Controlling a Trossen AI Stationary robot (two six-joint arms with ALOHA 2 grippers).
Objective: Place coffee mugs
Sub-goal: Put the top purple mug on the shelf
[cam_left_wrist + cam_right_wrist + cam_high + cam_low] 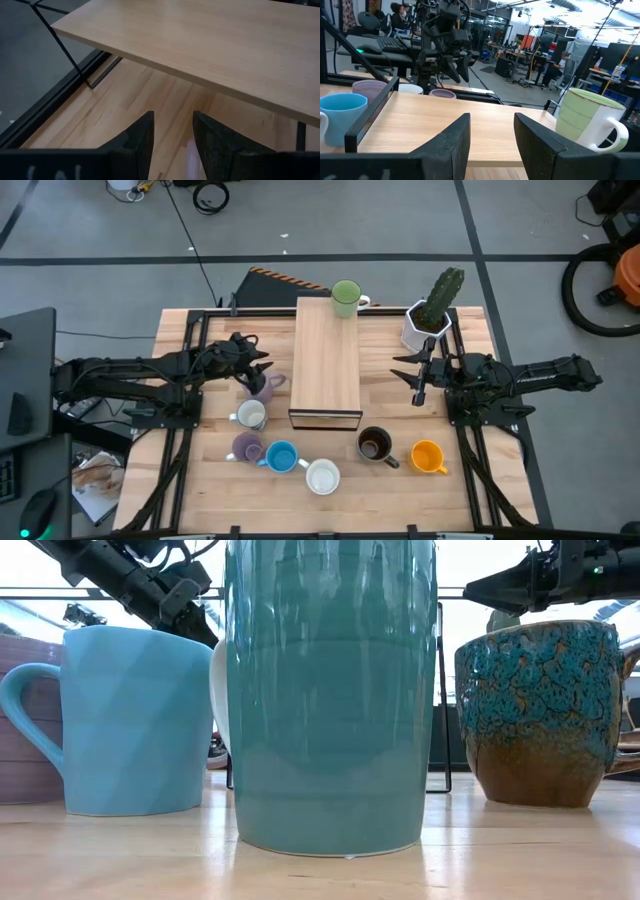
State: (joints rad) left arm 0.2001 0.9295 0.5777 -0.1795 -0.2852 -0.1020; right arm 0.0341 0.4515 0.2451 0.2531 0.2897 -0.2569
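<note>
A green mug stands upright on the far end of a raised wooden shelf. On the table near the shelf's left side stand a lilac mug, a white mug, a second lilac mug and a blue mug. A teal mug, a dark brown mug and an orange mug stand along the near side. My left gripper hovers open just above the first lilac mug. My right gripper is open and level, right of the shelf, with nothing between its fingers.
A white hexagonal pot with a cactus stands at the far right, close behind my right gripper. Black frame rails run along both table sides. The shelf top is bare except for the green mug. People sit at desks beyond the table.
</note>
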